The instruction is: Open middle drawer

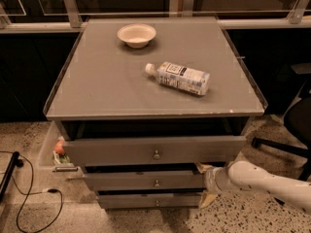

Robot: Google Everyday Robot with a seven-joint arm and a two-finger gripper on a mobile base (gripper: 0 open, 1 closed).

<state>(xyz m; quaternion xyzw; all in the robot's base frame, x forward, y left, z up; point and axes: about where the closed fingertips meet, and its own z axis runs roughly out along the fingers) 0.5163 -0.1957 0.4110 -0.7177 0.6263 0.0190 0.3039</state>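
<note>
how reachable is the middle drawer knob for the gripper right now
Probably reachable. The gripper is at the right end of the middle drawer, about level with the knob, and nothing lies between them. The top drawer juts out above, leaving little headroom.

Cabinet top point(112, 86): matt grey, smooth, a faint sheen under the light, a few pale specks along the front edge. Middle drawer point(121, 181): front in the same smooth matt grey; knob point(156, 183) small, round, shiny metal. Bowl point(136, 34): off-white, matt, paper- or pulp-like. Bottle point(180, 77): clear glossy plastic, printed pale label, white cap. Gripper point(205, 184), at the right end of the middle drawer's front: smooth off-white shell, softly glossy, likely plastic, as on the arm point(265, 179) behind it. Floor point(243, 217): speckled, terrazzo-like, lightly polished. Cable point(30, 194): black, rubbery. Rails point(70, 6) behind the cabinet: pale, dull metal. Bin point(46, 149) at the cabinet's left side: translucent plastic
</note>
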